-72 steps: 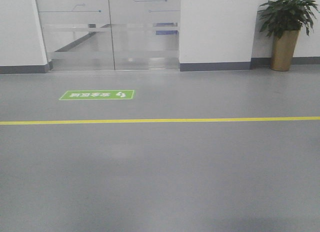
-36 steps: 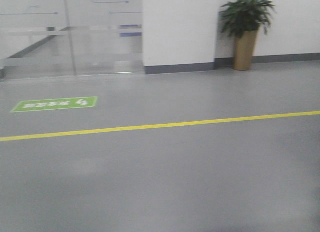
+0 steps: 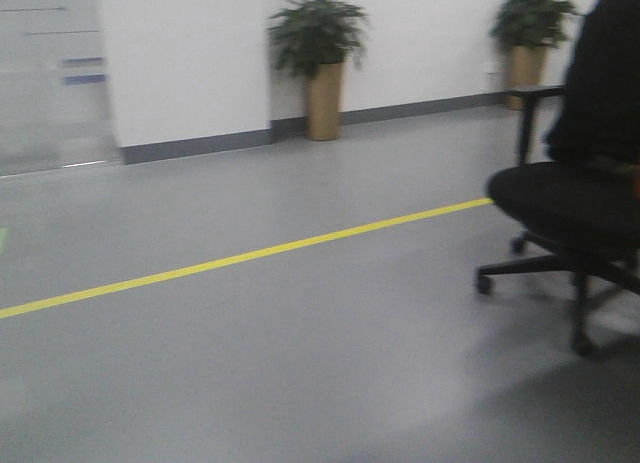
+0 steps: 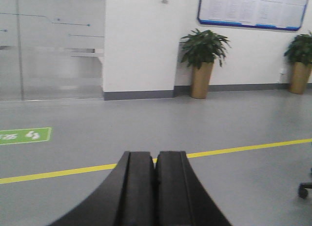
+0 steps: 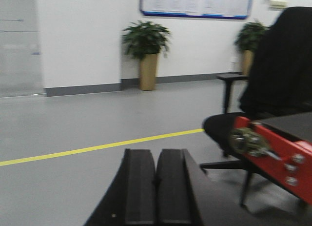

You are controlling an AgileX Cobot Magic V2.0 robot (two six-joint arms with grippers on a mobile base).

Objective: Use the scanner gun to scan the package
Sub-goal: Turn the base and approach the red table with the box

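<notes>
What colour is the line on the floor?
Yellow; the line shows best in the front view.

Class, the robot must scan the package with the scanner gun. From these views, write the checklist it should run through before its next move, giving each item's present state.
1. Package in view: not ok; no view shows it.
2. Scanner gun in view: not ok; no view shows it.
3. Left gripper free: ok; jaws shut, nothing between them.
4. Right gripper free: ok; jaws shut, empty.
5. Room on the right: not ok; a chair and the work surface's red frame are close by.
6. Where the work surface stands: to the right, beside the chair.
</notes>
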